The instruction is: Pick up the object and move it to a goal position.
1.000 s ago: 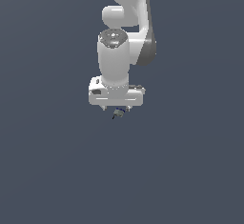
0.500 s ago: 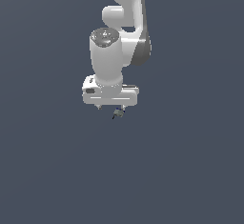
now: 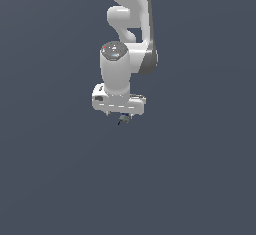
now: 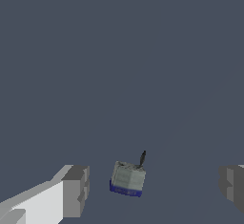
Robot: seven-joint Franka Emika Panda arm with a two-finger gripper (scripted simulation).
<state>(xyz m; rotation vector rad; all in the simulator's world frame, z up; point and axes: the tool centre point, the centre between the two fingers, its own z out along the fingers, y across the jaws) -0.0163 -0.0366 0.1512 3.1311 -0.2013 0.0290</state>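
The white two-fingered gripper (image 4: 152,189) hangs with its grey fingers well apart, and the small grey box-like object with a blue base and thin black stick (image 4: 127,178) lies between them, touching neither. To grasp well, centre the fingers evenly, since the object sits nearer one pad, lower fully, then close. In the exterior view the object (image 3: 123,119) is a speck below the hand, so height is probably still large. Since a second ago the arm has moved only a little sideways in the exterior view.
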